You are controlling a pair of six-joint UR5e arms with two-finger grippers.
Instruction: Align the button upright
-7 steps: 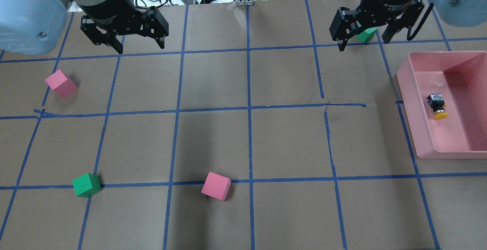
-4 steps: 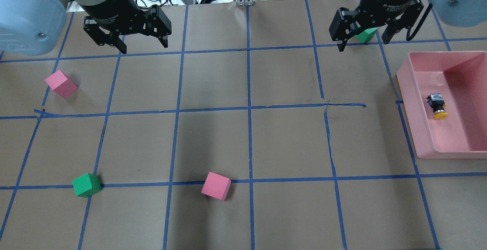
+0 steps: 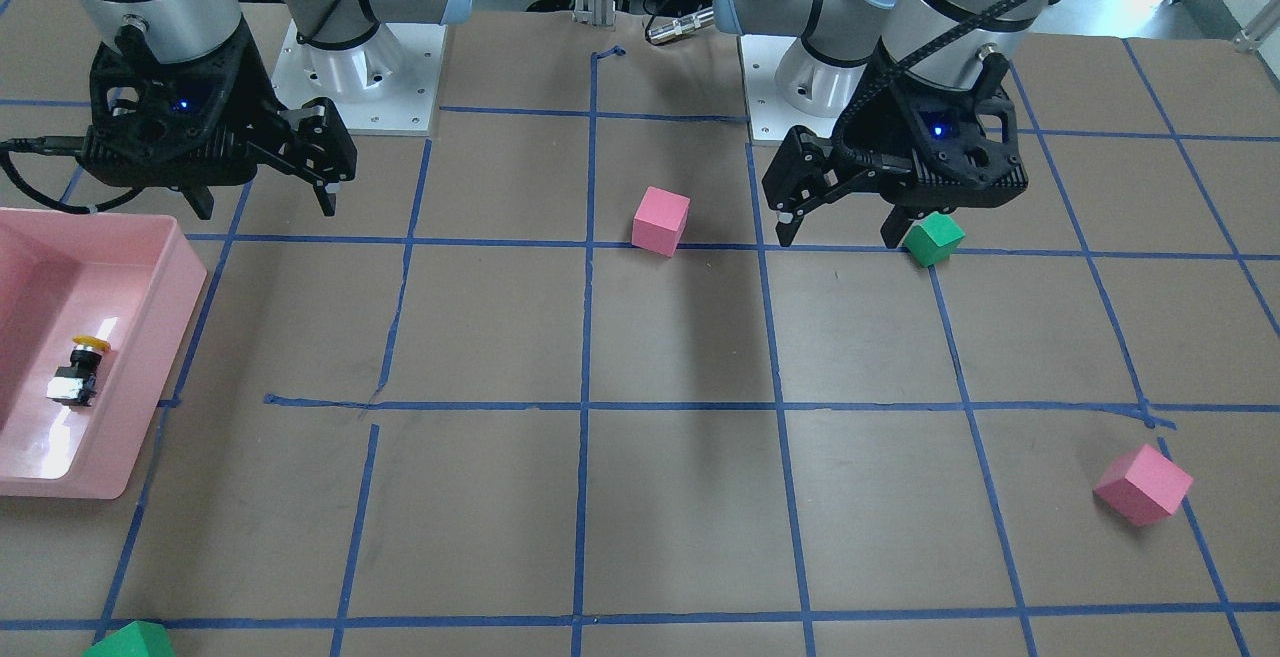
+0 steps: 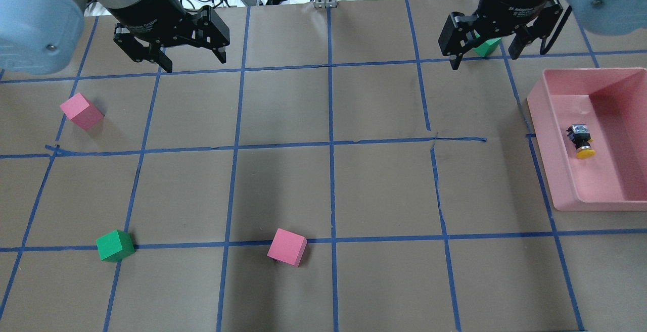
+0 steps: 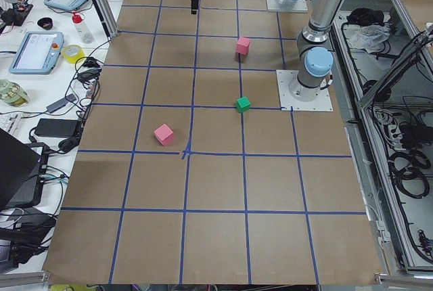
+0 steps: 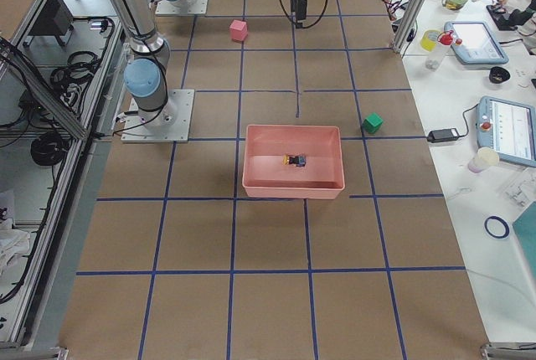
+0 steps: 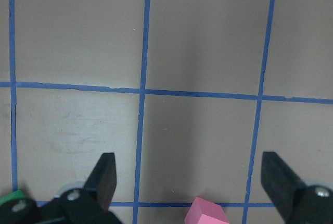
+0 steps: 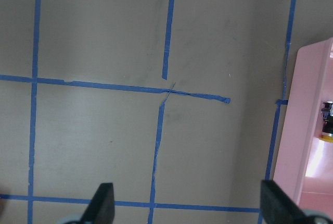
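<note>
Pink tray (image 4: 551, 140): to the right of the right gripper (image 4: 485, 61). Right gripper: fingers spread, holding nothing, the nearer of the two. Left gripper (image 4: 194, 64): spread, holding nothing, well apart from the tray. Button (image 4: 581, 142) — on its side inside the tray, long axis lying flat, yellow cap toward the base.

The right tool (image 4: 486, 60) bears white lettering (image 4: 520, 9) beginning "2F Adaptive"; the rest, like the left tool's (image 4: 194, 63) print, is too small to read.

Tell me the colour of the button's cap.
Yellow. The button shows it best in the overhead exterior view.
</note>
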